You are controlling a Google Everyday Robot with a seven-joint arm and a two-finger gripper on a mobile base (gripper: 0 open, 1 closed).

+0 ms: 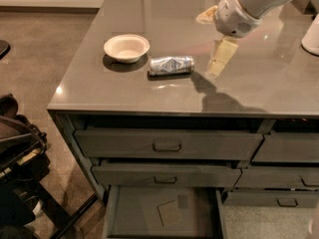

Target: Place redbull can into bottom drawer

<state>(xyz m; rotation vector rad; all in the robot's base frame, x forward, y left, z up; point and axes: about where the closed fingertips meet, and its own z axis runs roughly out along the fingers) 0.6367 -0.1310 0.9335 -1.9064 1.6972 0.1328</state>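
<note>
The redbull can lies on its side on the grey countertop, just right of the cream bowl. My gripper hangs over the countertop a short way right of the can, apart from it and holding nothing. The bottom drawer is pulled open at the bottom of the wide stack. Its flat floor shows a square tan patch and holds nothing else.
Two wide drawers with bar handles sit shut above the open one. A narrower drawer stack is on the right. A white object stands at the counter's right edge. Dark equipment stands on the floor at left.
</note>
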